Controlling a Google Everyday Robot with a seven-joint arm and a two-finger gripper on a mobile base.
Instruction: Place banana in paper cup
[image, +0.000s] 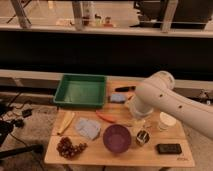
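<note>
Hovering gripper (138, 121) — near tapered paper cup (166, 120).

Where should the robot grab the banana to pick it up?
Around its middle, coming straight down from above. The banana lies flat on the left side of the table. It is long and thin, so a grip fits across its narrow width. A blue-grey cloth lies close beside it, so a sideways approach looks crowded. The gripper is over the right half, near the paper cup.

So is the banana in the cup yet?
Out. The banana lies on the table's left side, far from the cup at right. The gripper hangs left of the cup.
</note>
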